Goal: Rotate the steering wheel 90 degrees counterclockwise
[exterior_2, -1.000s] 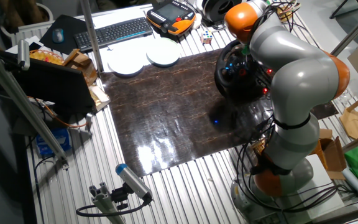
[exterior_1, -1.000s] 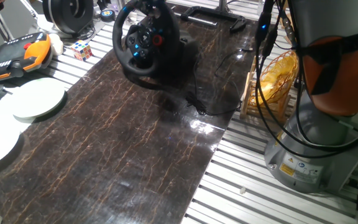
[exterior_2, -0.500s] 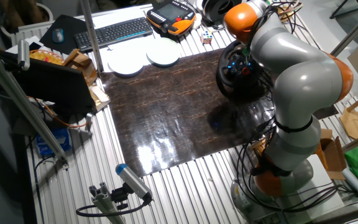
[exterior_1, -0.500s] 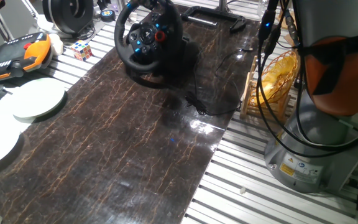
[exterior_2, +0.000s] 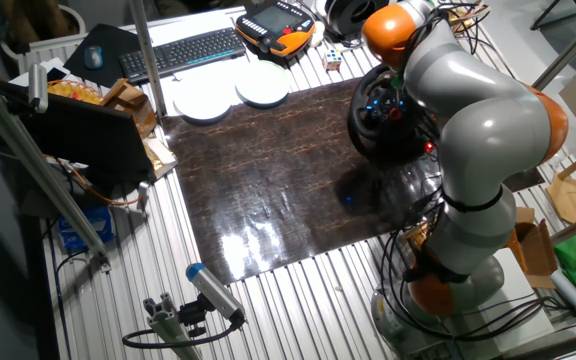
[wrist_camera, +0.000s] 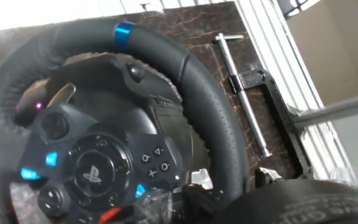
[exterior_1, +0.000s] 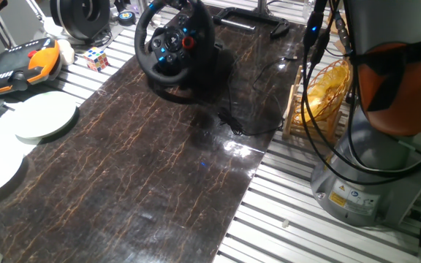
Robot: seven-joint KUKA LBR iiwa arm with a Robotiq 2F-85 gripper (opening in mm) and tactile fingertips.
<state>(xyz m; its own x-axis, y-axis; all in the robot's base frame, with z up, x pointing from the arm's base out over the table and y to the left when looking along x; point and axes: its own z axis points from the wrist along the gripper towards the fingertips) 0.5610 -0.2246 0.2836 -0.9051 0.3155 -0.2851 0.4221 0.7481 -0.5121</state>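
Steering wheel [exterior_1: 172, 45]: you have one, at the far end of one dark mat [exterior_1: 145, 153]. Two white plates [exterior_1: 44, 115] sit left. You cannot tell the gripper's grip.

I see ribbed metal worktop [exterior_1: 386, 241], dark marbled mat [exterior_1: 145, 168] glaring under overhead light, white plates [exterior_2: 223, 95], keyboard [exterior_2: 183, 50] beyond.

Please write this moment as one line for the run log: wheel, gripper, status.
wheel: steering wheel on dark mat, blue rim mark near top in hand view | gripper: fingers not visible, state unknown | status: arm over wheel
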